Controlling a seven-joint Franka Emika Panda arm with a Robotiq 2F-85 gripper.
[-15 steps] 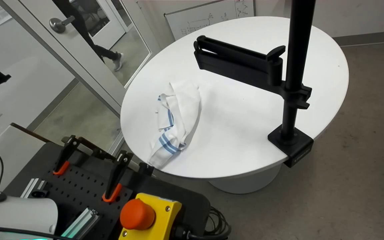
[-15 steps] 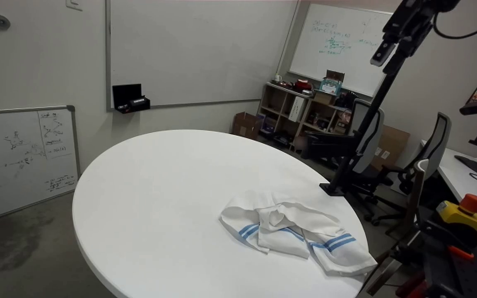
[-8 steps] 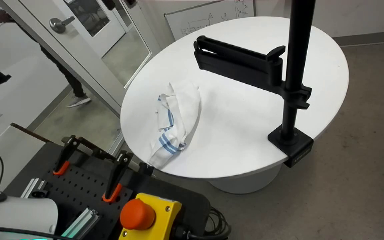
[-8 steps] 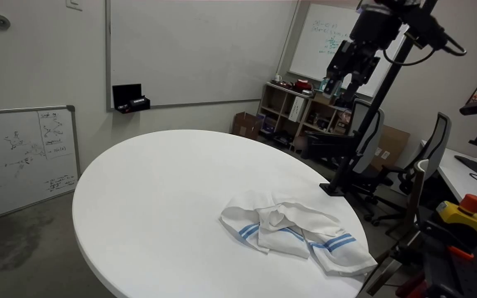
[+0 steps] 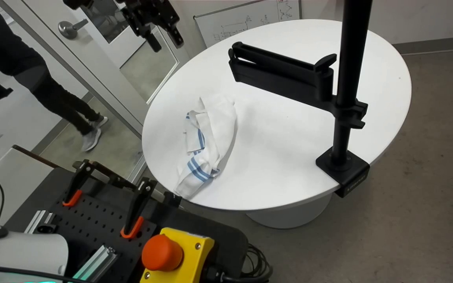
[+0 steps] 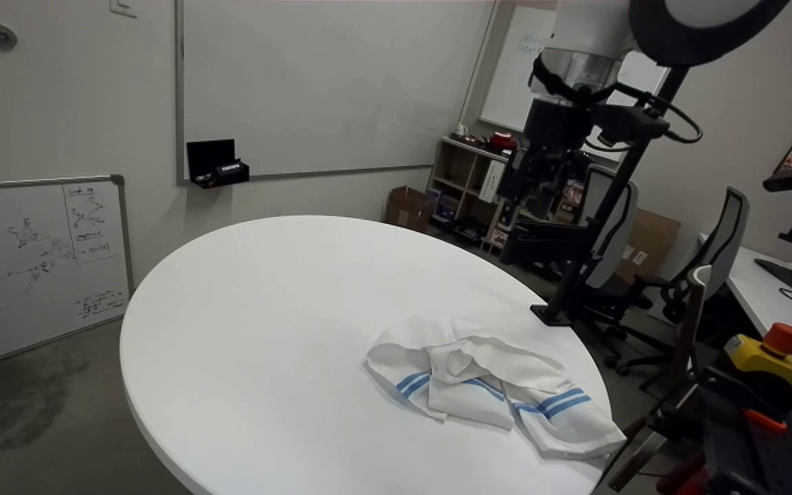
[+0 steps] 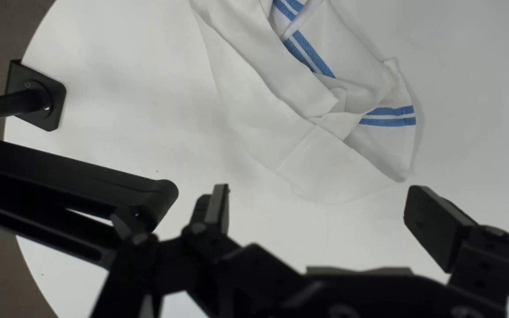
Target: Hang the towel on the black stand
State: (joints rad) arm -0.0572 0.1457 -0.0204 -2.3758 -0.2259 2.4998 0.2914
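The white towel with blue stripes lies crumpled on the round white table in both exterior views [image 5: 220,125] [image 6: 471,368], one end at the table's edge. It fills the upper middle of the wrist view [image 7: 263,79]. The black stand [image 5: 348,63] is clamped to the table edge, its flat arm [image 5: 281,76] sticking out over the table. The stand's arm also shows at the left of the wrist view [image 7: 60,181]. My gripper [image 7: 318,194] is open and empty, above the table and apart from the towel. In an exterior view the gripper [image 5: 166,42] hangs at the top.
The round white table [image 5: 281,173] carries the towel and stand. A dark robot cart with clamps and a yellow emergency-stop box [image 5: 187,251] stands close to the table. A person [image 5: 49,90] is behind the glass door. Office chairs [image 6: 705,254] stand beyond the stand.
The arm has come down into view, and the gripper has moved down and over toward the table. The person behind the glass has moved. The towel and stand have not moved.
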